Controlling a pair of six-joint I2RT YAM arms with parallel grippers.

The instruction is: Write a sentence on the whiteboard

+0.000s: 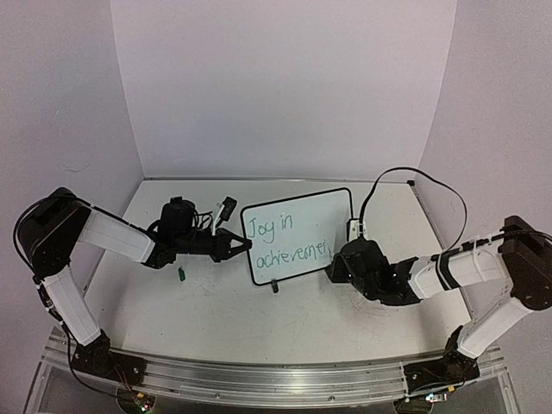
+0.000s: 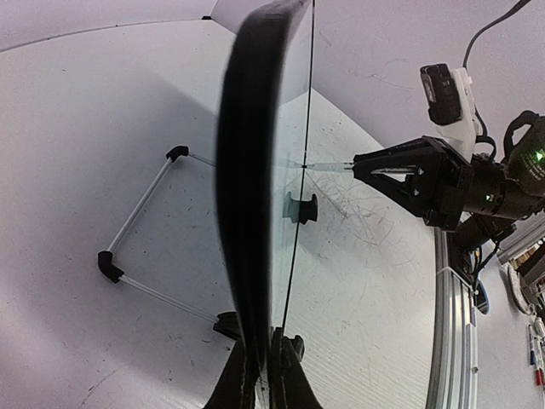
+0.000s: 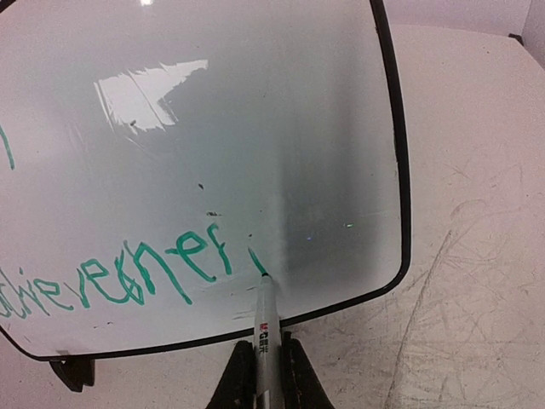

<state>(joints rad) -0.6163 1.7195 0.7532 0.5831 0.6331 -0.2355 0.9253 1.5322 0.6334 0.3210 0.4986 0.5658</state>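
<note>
Finishing the last word is where I could spoil this. My right end effector (image 3: 266, 366) is closed narrow around a green marker (image 3: 265, 319). Its tip touches the whiteboard (image 1: 321, 216) just past the last letters of the sentence (image 3: 128, 274), low on the board and near its black right border. My left end effector (image 1: 245, 246) is pinched tight on the board's left edge, holding it tilted over the bench (image 1: 216, 319). I cannot tell whether its clip foot (image 1: 274, 285) bears any weight.

Little white space lies between the tip and the rounded corner. If I draw the remaining letters as wide as the ones beside them, the stroke will likely run onto the border or off the board.

I grip the board at one edge only, on the far side from where the marker presses. A firm push could pivot it in my left pinch or bend it away, and the line would skip or wobble. Too light a touch would leave gaps.

The marker sits in a slim pinch, so a sideways drag might twist it or slide it back between my fingers.

My right end effector also hangs just below the fresh green letters, and a careless sweep could smear them.
</note>
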